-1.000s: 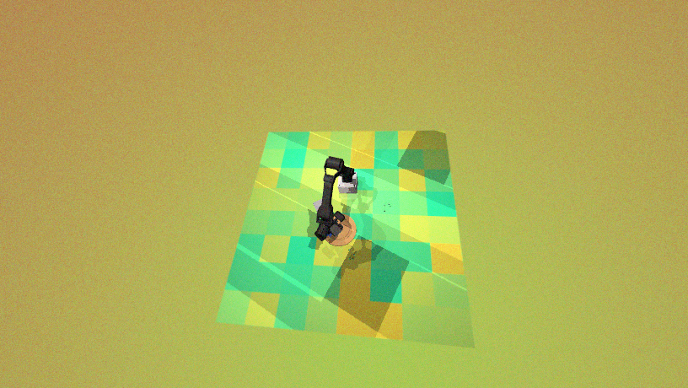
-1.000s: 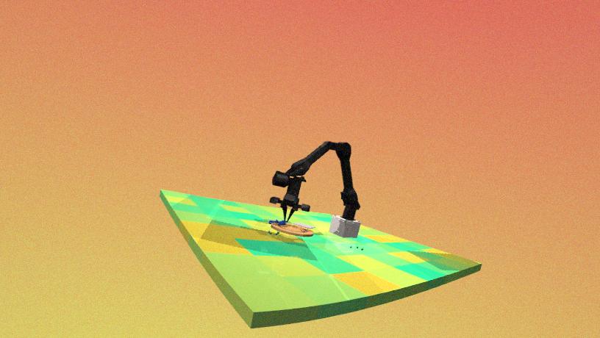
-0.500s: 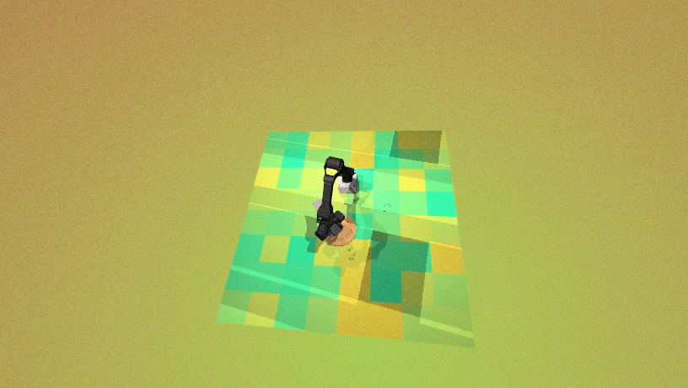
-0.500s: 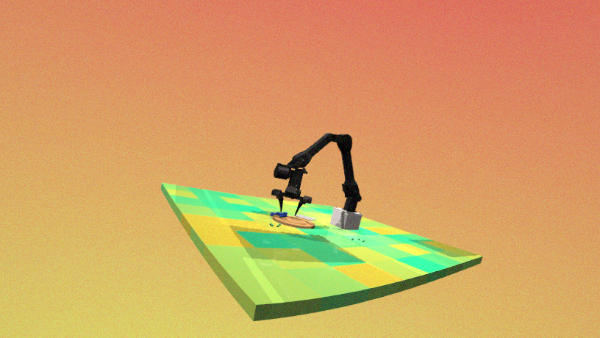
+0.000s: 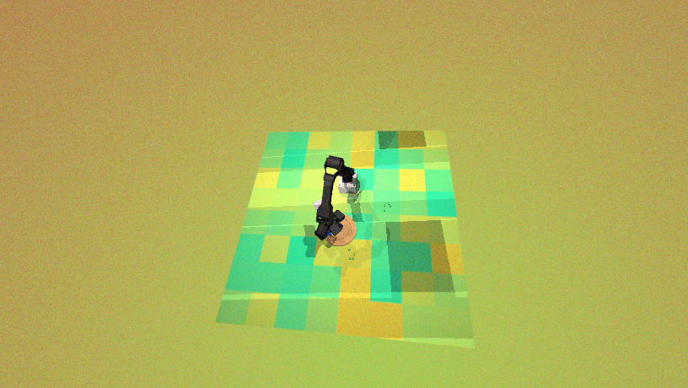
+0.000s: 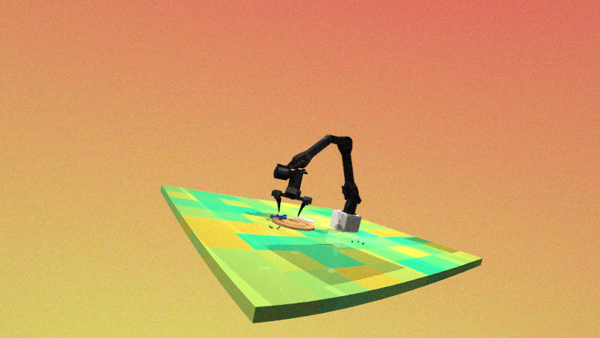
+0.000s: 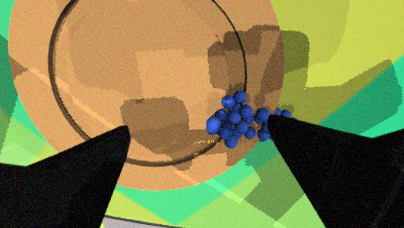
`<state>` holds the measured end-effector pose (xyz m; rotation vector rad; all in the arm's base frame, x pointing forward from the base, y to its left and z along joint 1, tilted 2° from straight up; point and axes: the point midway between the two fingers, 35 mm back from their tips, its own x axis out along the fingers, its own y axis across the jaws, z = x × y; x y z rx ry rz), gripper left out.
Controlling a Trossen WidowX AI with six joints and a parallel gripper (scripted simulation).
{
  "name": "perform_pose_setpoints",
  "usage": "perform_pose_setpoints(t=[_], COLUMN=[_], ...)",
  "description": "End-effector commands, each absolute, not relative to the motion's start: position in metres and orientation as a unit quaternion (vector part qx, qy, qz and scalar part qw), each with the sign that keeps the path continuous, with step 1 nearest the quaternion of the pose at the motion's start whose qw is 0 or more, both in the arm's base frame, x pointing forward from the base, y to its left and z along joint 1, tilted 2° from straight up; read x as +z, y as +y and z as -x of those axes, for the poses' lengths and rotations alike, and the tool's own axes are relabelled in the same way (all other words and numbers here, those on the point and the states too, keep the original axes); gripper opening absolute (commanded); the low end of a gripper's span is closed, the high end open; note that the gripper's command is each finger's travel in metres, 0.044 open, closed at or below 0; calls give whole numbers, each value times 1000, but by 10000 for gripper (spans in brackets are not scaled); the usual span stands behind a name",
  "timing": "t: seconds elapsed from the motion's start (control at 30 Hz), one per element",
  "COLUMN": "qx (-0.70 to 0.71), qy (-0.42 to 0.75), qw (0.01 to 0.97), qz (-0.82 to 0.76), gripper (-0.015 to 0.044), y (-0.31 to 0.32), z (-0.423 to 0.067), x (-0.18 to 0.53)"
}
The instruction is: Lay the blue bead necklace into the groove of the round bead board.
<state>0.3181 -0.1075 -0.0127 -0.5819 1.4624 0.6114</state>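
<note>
The round wooden bead board (image 5: 348, 238) (image 6: 309, 227) (image 7: 30, 74) lies flat, with a thin dark ring groove (image 7: 50, 59) showing in the wrist view. The blue bead necklace (image 6: 278, 216) (image 7: 234, 118) is bunched in a clump. Part of it lies on the board over the groove's edge, and the rest trails out past the board's rim. My gripper (image 6: 289, 213) (image 7: 200, 127) is wide open and empty, above the board. In the wrist view its right finger covers part of the trailing beads; its left finger is over the board away from them. The arm hides most of the necklace in the top view.
A white flat piece (image 5: 317, 204) (image 6: 306, 219) lies beside the board. Several tiny green bits (image 5: 351, 258) (image 6: 270, 226) lie close to the board, and small dark bits (image 6: 357, 242) lie farther off near the robot's white base (image 5: 347, 186) (image 6: 351, 223). Shadows cross the board.
</note>
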Motion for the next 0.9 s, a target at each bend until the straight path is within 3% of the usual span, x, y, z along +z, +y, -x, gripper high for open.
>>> perform_pose_setpoints(t=[0.0,0.27,0.57,0.87], qx=[269,269,15,-272], qy=[647,647,700,645], qw=[666,666,714,652], qz=[257,257,-3,-292], gripper=[440,440,204,200], y=[-108,-108,-126,-150], z=[-319,-319,-331,-343], x=[-11,-11,-3,7])
